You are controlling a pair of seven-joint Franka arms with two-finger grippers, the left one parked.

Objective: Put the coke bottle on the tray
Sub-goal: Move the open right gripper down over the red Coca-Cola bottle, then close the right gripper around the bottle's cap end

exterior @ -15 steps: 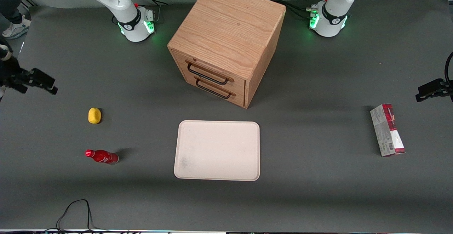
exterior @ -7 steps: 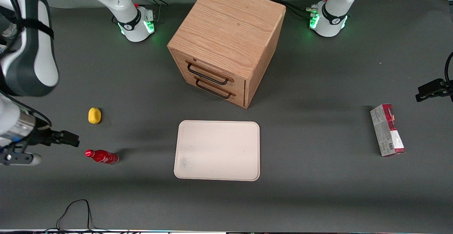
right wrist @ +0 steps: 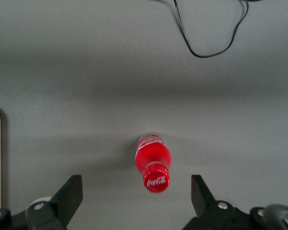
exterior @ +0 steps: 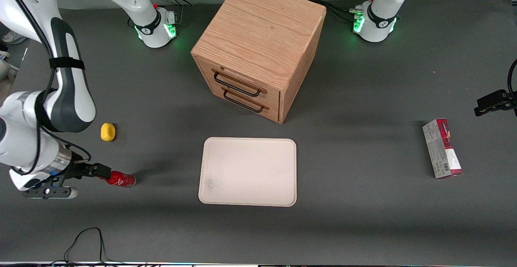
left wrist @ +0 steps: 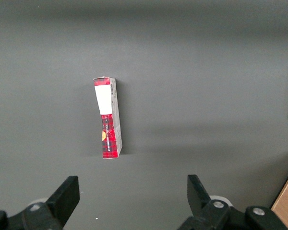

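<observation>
Coke bottle (exterior: 120,179) lies on its side on the grey surface toward the working arm's end, well apart from the tray (exterior: 248,171), which lies flat in front of the wooden drawer cabinet (exterior: 258,49). The gripper (exterior: 97,171) hangs above the bottle's cap, fingers (right wrist: 69,194) spread wide and holding nothing. A yellow lump (exterior: 108,132) sits nearby, farther from the front camera.

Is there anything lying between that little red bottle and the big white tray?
No, the front view shows only bare grey table between the coke bottle and the tray; the open gripper hangs above the bottle's cap.
</observation>
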